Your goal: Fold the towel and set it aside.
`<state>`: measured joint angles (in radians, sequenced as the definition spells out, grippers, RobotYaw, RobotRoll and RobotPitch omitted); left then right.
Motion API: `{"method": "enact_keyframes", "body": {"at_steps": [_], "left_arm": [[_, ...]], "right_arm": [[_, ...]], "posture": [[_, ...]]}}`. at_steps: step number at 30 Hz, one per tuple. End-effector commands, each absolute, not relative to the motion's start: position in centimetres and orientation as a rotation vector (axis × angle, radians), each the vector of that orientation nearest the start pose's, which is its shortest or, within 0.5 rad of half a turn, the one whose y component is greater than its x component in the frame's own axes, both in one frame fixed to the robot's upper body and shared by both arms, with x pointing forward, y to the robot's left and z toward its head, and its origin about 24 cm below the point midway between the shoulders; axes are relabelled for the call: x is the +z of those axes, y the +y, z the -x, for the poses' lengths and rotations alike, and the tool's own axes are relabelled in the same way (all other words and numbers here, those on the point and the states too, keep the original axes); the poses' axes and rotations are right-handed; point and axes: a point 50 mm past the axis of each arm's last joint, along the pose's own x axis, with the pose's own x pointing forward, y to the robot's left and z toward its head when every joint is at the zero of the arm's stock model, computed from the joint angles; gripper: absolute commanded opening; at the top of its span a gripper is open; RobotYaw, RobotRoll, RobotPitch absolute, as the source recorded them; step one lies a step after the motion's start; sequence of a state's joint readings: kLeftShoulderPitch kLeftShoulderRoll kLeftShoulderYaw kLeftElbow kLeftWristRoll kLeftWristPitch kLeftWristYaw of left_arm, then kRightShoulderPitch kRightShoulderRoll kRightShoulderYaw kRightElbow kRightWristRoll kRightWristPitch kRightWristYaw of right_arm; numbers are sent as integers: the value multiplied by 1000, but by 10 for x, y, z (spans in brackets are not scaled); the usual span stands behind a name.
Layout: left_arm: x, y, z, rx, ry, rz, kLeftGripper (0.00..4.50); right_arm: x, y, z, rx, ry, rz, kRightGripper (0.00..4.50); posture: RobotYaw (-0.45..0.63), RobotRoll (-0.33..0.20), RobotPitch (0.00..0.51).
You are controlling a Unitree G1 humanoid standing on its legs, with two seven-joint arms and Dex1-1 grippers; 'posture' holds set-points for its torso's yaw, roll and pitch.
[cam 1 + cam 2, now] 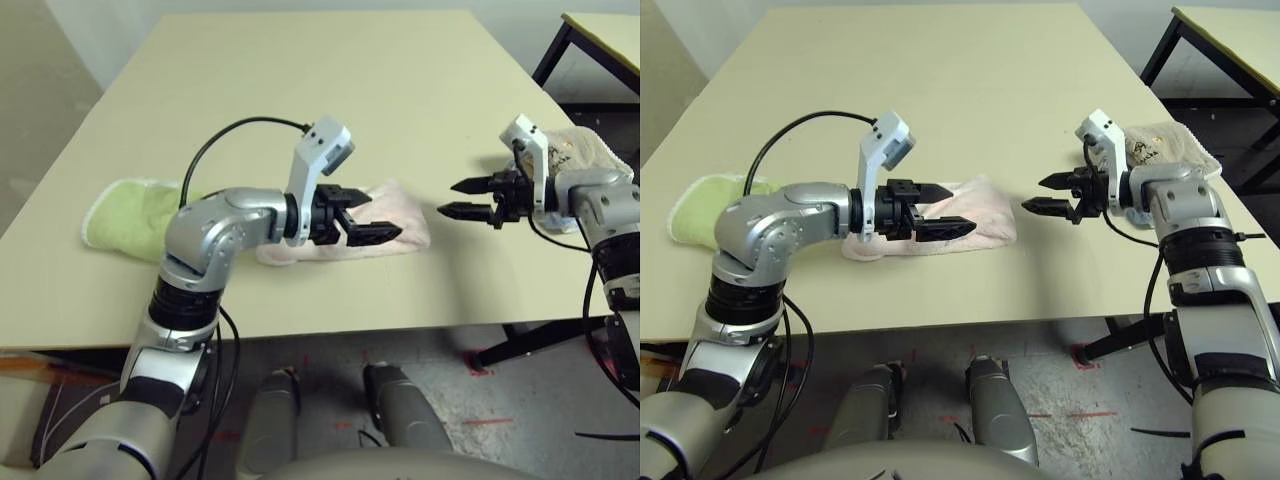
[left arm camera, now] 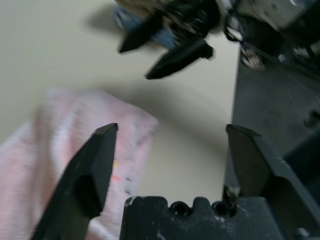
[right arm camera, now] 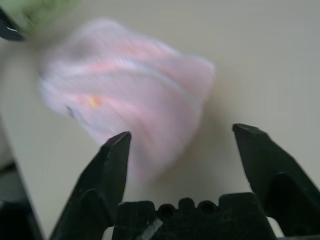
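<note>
The folded pink towel (image 1: 400, 215) lies on the table (image 1: 330, 90). The left gripper (image 1: 372, 218) hovers over it, fingers spread and empty. The right gripper (image 1: 462, 198), just right of it, is likewise spread and empty.

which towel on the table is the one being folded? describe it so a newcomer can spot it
Start at the beige table; near its front edge, about midway, lies a folded pale pink towel, just beyond the left tool, whose fingers stand open. It is the pink one between the lime-green towel toward the left edge and the beige towel at the right edge.
</note>
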<state>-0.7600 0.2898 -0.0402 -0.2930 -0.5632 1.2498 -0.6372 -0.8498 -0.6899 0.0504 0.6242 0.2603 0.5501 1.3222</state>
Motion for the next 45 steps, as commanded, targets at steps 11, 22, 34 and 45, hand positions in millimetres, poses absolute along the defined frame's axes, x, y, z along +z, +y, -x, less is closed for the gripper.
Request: {"method": "enact_keyframes", "body": {"at_steps": [11,22,34,45], "left_arm": [[140,53,-303,-994,534,67,0],[97,78,-311,-802,642,-100,0],[194,124,-279,-705,376,28,2465],[136,182,-266,-373,594,58,4500]], "right_arm": [[139,-180,-362,1061,523,-76,45],[101,-173,-374,887,601,-5,45],[143,-178,-370,1113,368,-107,2143],[160,-199,-358,1152,338,-67,4475]], "posture": [[90,0,100],[127,0,105],[150,0,120],[154,0,120]]}}
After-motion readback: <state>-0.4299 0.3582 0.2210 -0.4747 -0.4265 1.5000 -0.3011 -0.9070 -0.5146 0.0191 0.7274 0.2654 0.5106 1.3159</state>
